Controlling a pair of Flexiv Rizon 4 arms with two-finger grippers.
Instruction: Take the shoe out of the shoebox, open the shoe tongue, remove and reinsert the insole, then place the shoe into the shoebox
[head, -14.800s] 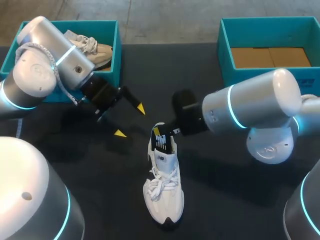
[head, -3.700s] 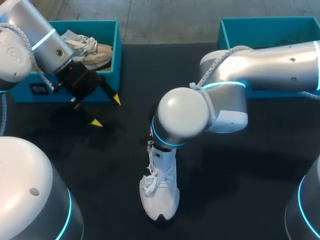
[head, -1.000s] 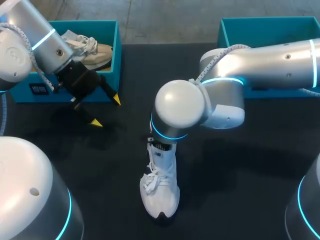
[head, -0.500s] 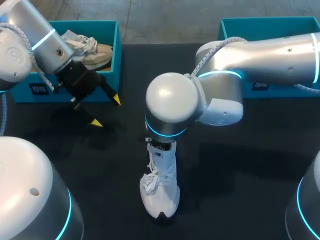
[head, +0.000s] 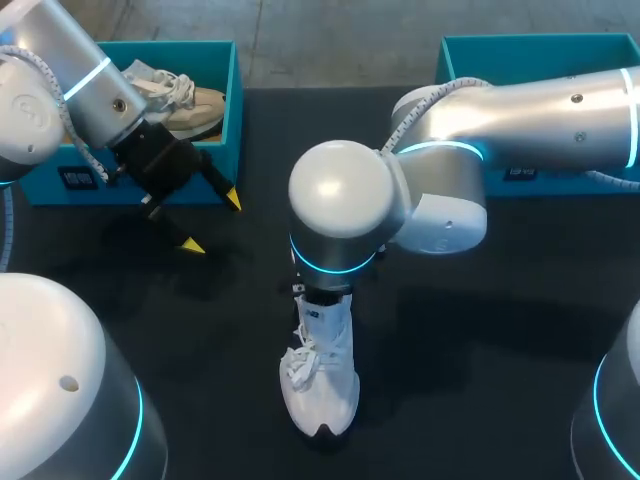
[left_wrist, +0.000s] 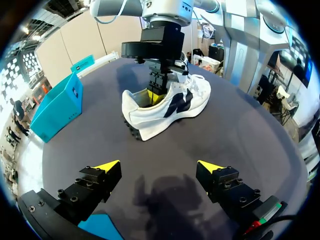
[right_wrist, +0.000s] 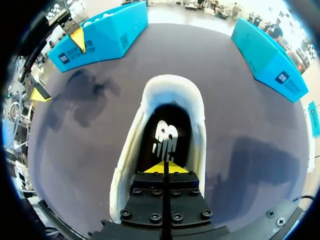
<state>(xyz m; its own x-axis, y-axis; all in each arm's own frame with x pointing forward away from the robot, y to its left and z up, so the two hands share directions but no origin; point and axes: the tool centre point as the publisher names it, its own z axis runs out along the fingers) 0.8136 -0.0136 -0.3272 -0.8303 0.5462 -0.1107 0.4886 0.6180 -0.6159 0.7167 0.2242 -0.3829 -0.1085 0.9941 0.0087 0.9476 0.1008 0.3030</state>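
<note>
A white sneaker (head: 322, 378) stands on the black table, toe toward me, and also shows side-on as a white sneaker with dark markings (left_wrist: 170, 103). My right arm's wrist (head: 340, 215) hangs over the heel and hides its gripper in the head view. The right gripper (right_wrist: 164, 168) is shut, its yellow tips together inside the shoe's opening, just above the black insole (right_wrist: 165, 137) with a white logo. It also shows as the right gripper (left_wrist: 157, 91) dipping into the collar. My left gripper (head: 211, 222) is open beside the left shoebox (head: 60, 182), well clear of the sneaker.
The left teal shoebox holds a second, beige shoe (head: 190, 102). The right teal shoebox (head: 452, 110) stands at the far right with brown cardboard (head: 540, 113) inside. Both boxes show past the sneaker in the right wrist view, the left box (right_wrist: 107, 32) and the right box (right_wrist: 267, 55).
My right arm's wrist has shifted slightly left and away from me over the sneaker's heel. The sneaker has stayed put, and my left arm has moved left.
</note>
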